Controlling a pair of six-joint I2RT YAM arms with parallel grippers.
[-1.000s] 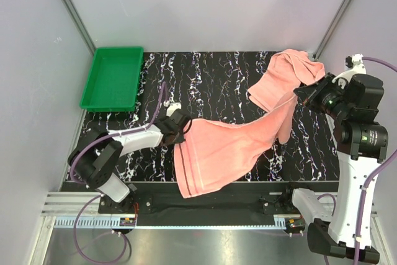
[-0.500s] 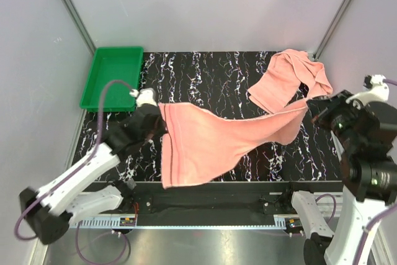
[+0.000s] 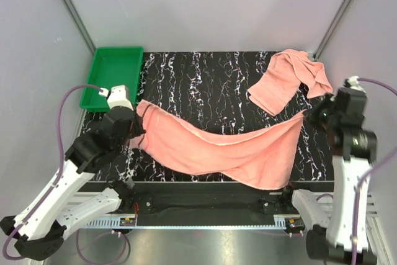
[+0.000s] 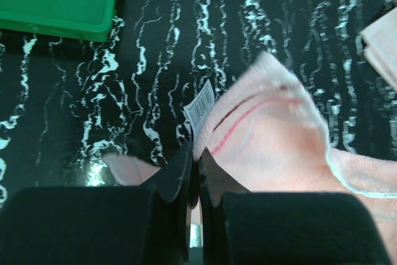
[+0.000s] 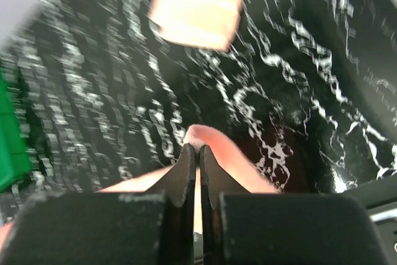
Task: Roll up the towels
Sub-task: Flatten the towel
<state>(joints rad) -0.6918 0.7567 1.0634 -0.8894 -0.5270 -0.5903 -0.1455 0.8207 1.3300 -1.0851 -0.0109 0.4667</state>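
A salmon-pink towel [image 3: 229, 150] hangs stretched between my two grippers above the black marbled table, sagging toward the front edge. My left gripper [image 3: 138, 116] is shut on its left corner [image 4: 260, 122], where a white label [image 4: 200, 105] and a red stripe show. My right gripper [image 3: 308, 114] is shut on the opposite corner [image 5: 208, 138]. A second pink towel [image 3: 288, 79] lies crumpled at the back right of the table, and it also shows at the top of the right wrist view [image 5: 195, 4].
A green tray [image 3: 111, 79] sits at the back left corner, just behind my left gripper; its edge shows in the left wrist view [image 4: 59, 1]. Grey walls and metal posts enclose the table on three sides.
Both grippers have drawn apart, the left toward the tray and the right toward the front right. The towel has gone from hanging spread open to stretched out wider between them.
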